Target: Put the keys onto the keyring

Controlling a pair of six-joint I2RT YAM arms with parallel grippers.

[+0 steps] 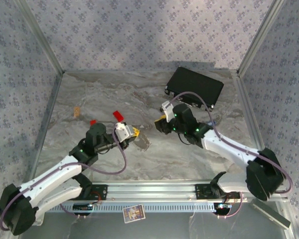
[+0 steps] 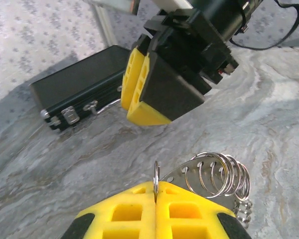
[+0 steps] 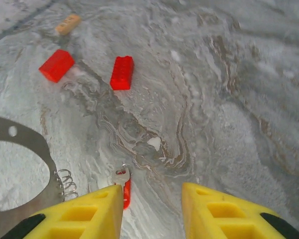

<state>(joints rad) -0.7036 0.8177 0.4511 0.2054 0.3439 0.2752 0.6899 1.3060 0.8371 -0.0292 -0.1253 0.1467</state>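
Note:
A key [image 3: 122,183] with a red-orange head and a silvery blade lies flat on the marble table, just beside the left finger of my right gripper [image 3: 152,191]. That gripper is open and holds nothing. The keyring [image 2: 214,174] is a pale grey metal ring with a wire coil along its rim. It also shows as a grey arc [image 3: 37,149] at the left of the right wrist view. My left gripper [image 2: 156,186] is shut on a thin silvery loop standing edge-on at the ring's end. The two grippers [image 1: 135,132] [image 1: 162,124] face each other mid-table.
A black case [image 1: 194,87] with metal latches lies at the back right. Two red bricks [image 3: 56,64] [image 3: 122,72] and a small tan piece [image 3: 68,24] lie at the left of the table. Patterned walls close in the back and both sides.

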